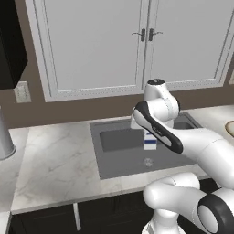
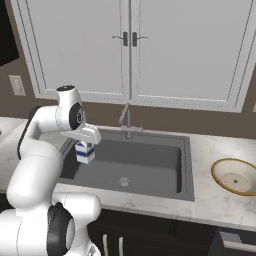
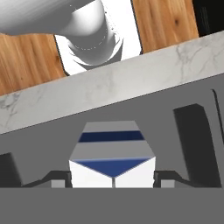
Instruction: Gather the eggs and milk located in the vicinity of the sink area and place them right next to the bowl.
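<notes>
The milk (image 3: 112, 155), a white gable-topped carton with a blue band, sits upright between my finger tips in the hand view. My gripper (image 3: 113, 181) is shut on the milk, with its fingers (image 3: 59, 181) pressed against the carton's sides. From the right base view the milk (image 2: 85, 152) hangs under my gripper (image 2: 84, 146) over the left part of the sink (image 2: 150, 160). My forearm partly covers the milk (image 1: 150, 141) in the left base view. The bowl (image 2: 216, 172) rests on the counter right of the sink. The eggs are out of view.
A thin faucet (image 2: 126, 120) rises behind the dark basin, and a round drain (image 2: 124, 182) lies at its middle. A tall grey roll (image 1: 4, 137) stands at the counter's far left. A closed window sits above the sink (image 1: 119, 160).
</notes>
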### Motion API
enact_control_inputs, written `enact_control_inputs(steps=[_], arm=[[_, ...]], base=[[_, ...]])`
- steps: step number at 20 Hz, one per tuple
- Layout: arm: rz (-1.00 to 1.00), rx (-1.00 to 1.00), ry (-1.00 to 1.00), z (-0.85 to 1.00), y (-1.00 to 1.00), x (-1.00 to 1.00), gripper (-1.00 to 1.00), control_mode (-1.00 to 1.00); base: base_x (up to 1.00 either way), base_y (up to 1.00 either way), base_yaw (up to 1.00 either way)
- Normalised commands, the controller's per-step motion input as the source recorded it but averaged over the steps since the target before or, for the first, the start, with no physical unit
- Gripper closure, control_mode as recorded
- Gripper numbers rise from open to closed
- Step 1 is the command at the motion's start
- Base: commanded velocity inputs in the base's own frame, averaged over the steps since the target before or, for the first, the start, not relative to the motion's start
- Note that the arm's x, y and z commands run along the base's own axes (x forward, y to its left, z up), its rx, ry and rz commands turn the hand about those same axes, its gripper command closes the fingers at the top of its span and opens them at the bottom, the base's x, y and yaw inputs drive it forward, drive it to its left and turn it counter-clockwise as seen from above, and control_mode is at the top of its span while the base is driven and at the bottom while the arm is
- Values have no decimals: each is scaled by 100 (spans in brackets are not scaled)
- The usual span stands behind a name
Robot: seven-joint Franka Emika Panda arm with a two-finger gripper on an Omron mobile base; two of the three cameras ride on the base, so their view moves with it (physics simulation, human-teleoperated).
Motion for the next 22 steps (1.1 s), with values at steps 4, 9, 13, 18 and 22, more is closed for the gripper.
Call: enact_control_inputs(steps=[4,9,13,18,22], arm=[[0,0,0,0,0,0,100,100],[0,0,0,0,0,0,100,100],[0,0,0,0,0,0,100,100],[0,0,0,0,0,0,100,100],[0,0,0,0,0,0,100,100]], base=[[-4,-58,0],[-7,-57,0],[-12,-58,0],[-12,-56,0],[-13,-54,0]])
